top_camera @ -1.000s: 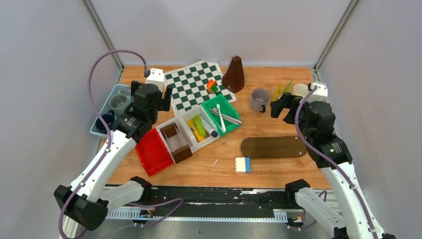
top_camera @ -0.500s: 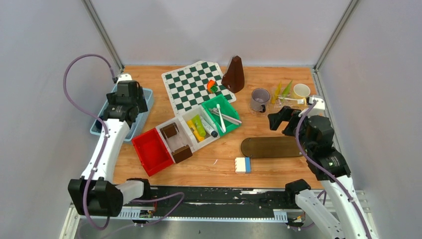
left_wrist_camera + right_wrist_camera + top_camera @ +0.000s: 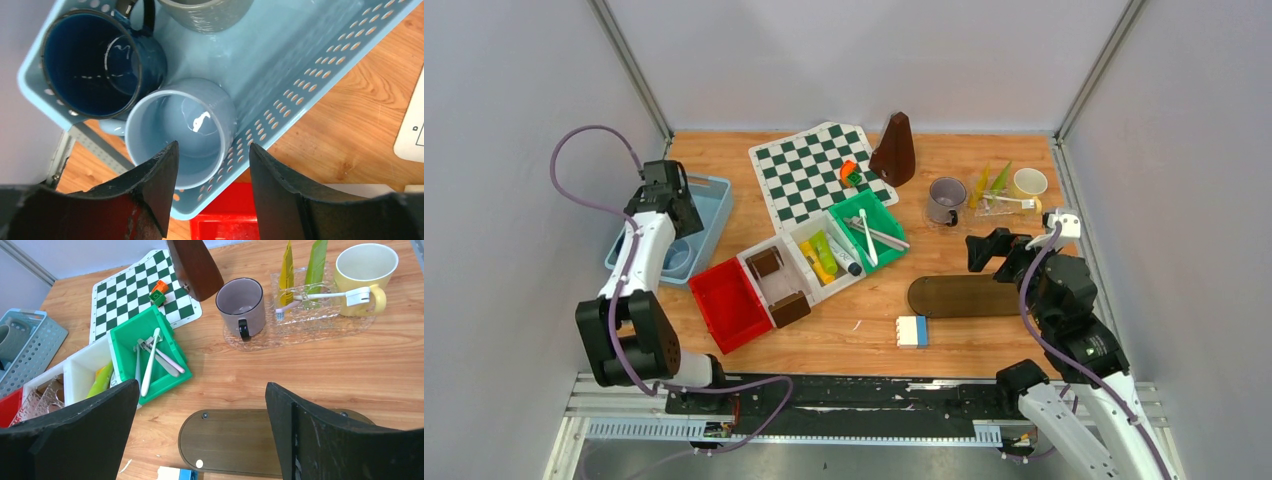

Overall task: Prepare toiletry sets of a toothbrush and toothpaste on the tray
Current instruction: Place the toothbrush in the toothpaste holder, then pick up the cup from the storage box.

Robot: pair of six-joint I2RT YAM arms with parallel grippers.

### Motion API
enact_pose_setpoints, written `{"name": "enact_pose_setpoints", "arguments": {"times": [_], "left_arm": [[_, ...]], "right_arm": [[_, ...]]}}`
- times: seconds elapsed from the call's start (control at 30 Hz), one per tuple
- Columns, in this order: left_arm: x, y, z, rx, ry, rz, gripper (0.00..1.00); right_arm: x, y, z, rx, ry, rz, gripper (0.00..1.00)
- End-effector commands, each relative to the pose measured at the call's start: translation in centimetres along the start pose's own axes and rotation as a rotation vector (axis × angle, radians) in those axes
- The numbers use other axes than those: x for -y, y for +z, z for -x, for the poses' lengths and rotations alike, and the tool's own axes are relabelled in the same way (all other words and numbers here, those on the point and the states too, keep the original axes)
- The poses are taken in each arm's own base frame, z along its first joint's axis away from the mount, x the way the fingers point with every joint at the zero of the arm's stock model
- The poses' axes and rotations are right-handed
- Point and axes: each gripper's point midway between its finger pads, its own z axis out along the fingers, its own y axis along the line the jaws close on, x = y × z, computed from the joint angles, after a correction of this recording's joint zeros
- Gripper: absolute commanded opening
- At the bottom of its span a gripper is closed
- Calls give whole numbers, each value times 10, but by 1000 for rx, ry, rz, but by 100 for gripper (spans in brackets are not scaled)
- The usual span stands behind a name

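Observation:
A grey mug (image 3: pixel 241 306) and a pale yellow mug (image 3: pixel 364 277) stand on a clear glass tray (image 3: pixel 300 325) at the back right. A yellow tube (image 3: pixel 286 267), a green tube (image 3: pixel 316 265) and a whitish toothbrush (image 3: pixel 320 296) lie between them. My left gripper (image 3: pixel 212 150) is open and empty just above a light blue mug (image 3: pixel 180 130). That mug sits in a blue basket (image 3: pixel 300 75) with a dark blue mug (image 3: pixel 95 62) and a grey-green mug (image 3: pixel 207 12). My right gripper (image 3: pixel 202 390) is open and empty above a dark oval board (image 3: pixel 235 442).
A green bin (image 3: pixel 869 230) holds several toothbrushes; the white bin (image 3: pixel 824 255) beside it holds tubes. A red bin (image 3: pixel 729 305), a chessboard (image 3: pixel 809 170), a brown pyramid (image 3: pixel 894 150) and a blue-white block (image 3: pixel 912 331) are also on the table.
My left arm has swung left from beside the bins to over the blue basket. My right arm has drawn back from the glass tray towards the oval board.

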Motion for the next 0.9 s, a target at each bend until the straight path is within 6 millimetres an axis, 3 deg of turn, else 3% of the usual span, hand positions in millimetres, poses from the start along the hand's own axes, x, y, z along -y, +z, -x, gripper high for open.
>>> {"name": "enact_pose_setpoints", "arguments": {"times": [0.0,0.33,0.47,0.57,0.7,0.87], "left_arm": [[10,17,-3,-24,-40,-44,59],[14,53,-36,-137,-59,-35,44],[17,56,-40,-158,-58,-55,29],[19,48,-34,-142,-62,-75,13],[18,26,-15,-73,-91,-97,2],[18,-11,13,25,-137,-145,0]], "right_arm": [[-1,1,15,75,-13,-3,100],[-1,4,11,70,-25,-3,100],[-1,4,10,69,-26,-1,100],[-1,3,10,73,-25,1,100],[0,2,11,83,-26,2,100],[-1,0,12,91,-26,6,100]]}}
